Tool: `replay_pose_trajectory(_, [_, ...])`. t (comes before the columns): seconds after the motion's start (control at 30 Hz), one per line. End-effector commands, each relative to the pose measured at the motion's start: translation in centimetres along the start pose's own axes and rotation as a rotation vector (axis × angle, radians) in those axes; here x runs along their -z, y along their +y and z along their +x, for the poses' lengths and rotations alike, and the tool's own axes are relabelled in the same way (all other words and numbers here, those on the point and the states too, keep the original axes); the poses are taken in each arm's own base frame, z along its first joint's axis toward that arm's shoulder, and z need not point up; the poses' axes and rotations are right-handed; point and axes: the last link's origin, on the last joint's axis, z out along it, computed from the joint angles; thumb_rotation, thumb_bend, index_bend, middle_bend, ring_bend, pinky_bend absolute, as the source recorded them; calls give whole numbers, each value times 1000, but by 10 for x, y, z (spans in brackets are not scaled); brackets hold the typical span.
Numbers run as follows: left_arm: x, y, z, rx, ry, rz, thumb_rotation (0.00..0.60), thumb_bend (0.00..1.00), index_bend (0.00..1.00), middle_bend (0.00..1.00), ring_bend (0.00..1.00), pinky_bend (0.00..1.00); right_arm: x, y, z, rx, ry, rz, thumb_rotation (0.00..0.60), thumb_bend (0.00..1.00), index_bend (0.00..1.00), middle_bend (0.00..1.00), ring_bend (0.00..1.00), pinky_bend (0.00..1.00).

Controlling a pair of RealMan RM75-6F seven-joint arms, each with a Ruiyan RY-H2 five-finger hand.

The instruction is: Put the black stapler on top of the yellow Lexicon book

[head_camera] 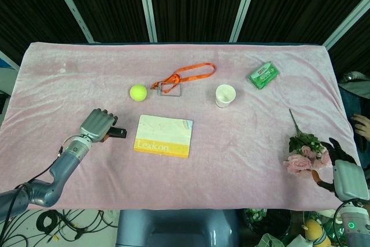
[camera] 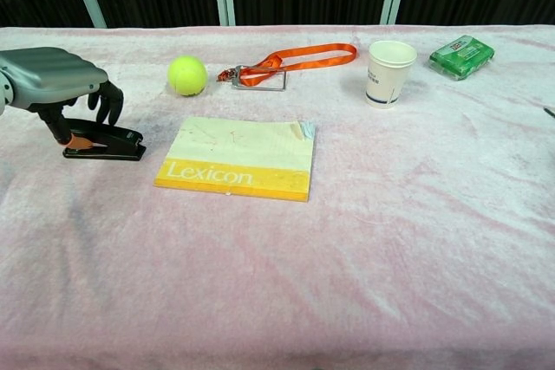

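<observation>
Pink velvety cloth (head_camera: 243,143) covers the table before dark slatted wall (head_camera: 196,4).

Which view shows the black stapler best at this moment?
The chest view: the black stapler lies side-on on the cloth, its length visible, with the left robot hand over its rear end. In the head view the robot hand covers most of the stapler; only its dark tip shows.

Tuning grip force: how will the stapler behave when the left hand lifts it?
Stapler looks rigid and low, so probably won't tip. Left hand covers only its rear, so the front may droop. Its hinged top could flex if squeezed.
</observation>
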Motion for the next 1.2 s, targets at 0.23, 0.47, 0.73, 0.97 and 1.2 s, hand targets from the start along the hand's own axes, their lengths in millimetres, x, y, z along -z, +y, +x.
replay_pose_trajectory(0.23, [-1, 1, 0, -1, -5, -6, 600, 280, 423, 470, 375, 458, 0, 0, 1, 1, 5, -2, 600, 260, 174, 62, 190, 213])
replay_pose_trajectory(0.47, [0, 4, -3, -9, -7, -17, 600, 334, 442, 521, 420, 509, 0, 0, 0, 3, 4, -3, 600, 259, 173, 62, 190, 213])
replay_pose_trajectory(0.73, [1, 1, -1, -5, 9, 1, 600, 451, 509, 564, 460, 543, -1, 0, 0, 2, 2, -2, 600, 260, 174, 62, 190, 213])
replay_pose_trajectory(0.97, [6, -4, 8, -8, 41, 16, 600, 462, 518, 565, 462, 545, 0, 0, 0, 0, 1, -3, 600, 260, 174, 62, 190, 213])
replay_pose_trajectory(1.2, [7, 4, 39, -15, 148, -20, 600, 462, 529, 566, 462, 543, 0, 0, -1, -1, -3, -3, 600, 260, 174, 62, 190, 213])
